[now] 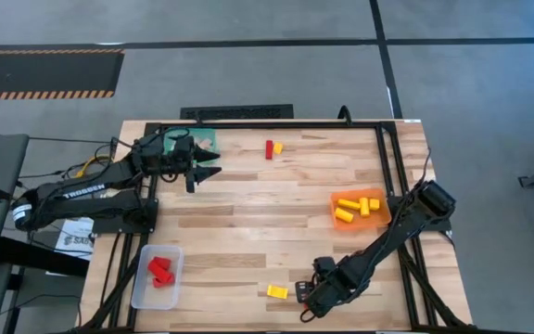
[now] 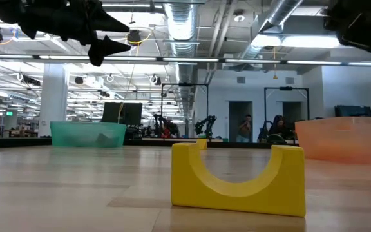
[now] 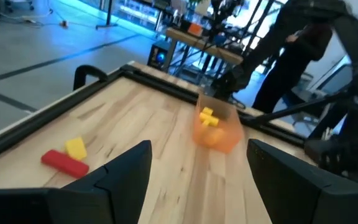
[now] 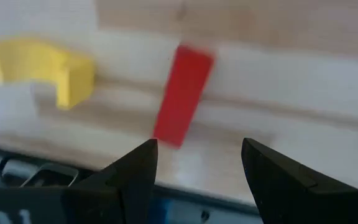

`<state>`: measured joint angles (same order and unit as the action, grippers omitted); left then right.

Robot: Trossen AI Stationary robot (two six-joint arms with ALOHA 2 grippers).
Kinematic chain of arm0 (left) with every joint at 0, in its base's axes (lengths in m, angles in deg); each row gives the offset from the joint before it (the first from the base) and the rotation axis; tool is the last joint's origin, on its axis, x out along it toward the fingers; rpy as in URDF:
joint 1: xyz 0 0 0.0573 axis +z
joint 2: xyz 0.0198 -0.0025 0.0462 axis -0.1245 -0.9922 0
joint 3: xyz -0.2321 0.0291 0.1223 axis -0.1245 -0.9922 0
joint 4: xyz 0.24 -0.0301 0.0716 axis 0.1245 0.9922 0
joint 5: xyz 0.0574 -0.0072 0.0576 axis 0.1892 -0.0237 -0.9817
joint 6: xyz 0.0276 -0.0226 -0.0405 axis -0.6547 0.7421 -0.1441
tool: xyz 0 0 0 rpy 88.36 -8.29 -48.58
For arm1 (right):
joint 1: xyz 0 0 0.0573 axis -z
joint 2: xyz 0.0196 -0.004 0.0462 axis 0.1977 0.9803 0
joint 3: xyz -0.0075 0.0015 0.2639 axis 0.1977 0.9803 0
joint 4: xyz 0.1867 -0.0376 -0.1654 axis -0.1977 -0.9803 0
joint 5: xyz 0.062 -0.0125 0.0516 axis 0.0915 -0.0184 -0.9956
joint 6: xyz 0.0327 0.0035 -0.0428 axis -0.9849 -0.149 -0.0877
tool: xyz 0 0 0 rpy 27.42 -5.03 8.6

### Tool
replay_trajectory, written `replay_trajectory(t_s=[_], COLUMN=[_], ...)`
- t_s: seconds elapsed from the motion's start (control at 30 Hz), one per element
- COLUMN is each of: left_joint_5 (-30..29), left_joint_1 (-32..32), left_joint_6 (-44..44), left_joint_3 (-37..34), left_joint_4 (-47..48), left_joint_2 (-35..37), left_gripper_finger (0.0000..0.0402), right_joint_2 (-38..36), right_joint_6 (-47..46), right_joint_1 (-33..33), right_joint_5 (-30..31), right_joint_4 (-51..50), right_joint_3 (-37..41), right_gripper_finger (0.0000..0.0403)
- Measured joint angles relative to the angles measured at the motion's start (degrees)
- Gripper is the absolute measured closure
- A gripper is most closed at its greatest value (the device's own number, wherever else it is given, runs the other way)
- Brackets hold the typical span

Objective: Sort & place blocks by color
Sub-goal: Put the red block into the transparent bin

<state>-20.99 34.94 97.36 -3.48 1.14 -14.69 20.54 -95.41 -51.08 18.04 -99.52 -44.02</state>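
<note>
Your right gripper [image 1: 306, 299] hangs low near the table's front edge, fingers spread and empty, just beside a yellow arch block [image 1: 277, 291] and a red brick [image 4: 183, 93]. Your left gripper [image 1: 213, 165] waits by the teal tray [image 1: 172, 136], fingers spread too. Yellow blocks [image 1: 357, 207] sit in the orange tray [image 1: 338, 222], red blocks [image 1: 160, 270] in the clear tray [image 1: 143, 289].

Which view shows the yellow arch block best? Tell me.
Low view: the yellow arch block fills the foreground, cutout up. High view: a speck from above. Right wrist view: off-centre. Left wrist view: absent.
</note>
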Motion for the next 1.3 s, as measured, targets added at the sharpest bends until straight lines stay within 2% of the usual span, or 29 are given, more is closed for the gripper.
replay_trajectory(t_s=[0.3, 0.8, 0.97, 1.3], left_joint_5=[1.57, 6.31, 6.79, 7.34], left_joint_1=[0.40, 0.45, 0.45, 0.45], left_joint_6=[1.96, 4.59, 5.03, 5.73], left_joint_3=[0.02, 0.00, 0.00, 0.00], left_joint_4=[-4.26, -4.34, -4.23, -3.93], left_joint_2=[-3.62, -3.31, -3.31, -3.31], left_gripper_finger=[0.0150, 0.0150, 0.0150, 0.0150], right_joint_2=[1.09, 1.25, 4.13, 10.48], right_joint_6=[-1.19, 0.52, 4.56, 2.72], right_joint_1=[-0.32, 1.94, 4.87, 6.15], right_joint_5=[-1.41, -1.22, -1.11, -6.36], right_joint_4=[2.15, 0.42, 1.56, -0.35], right_joint_3=[0.06, 0.04, -0.07, -4.43], right_gripper_finger=[0.0148, 0.0148, 0.0148, 0.0148])
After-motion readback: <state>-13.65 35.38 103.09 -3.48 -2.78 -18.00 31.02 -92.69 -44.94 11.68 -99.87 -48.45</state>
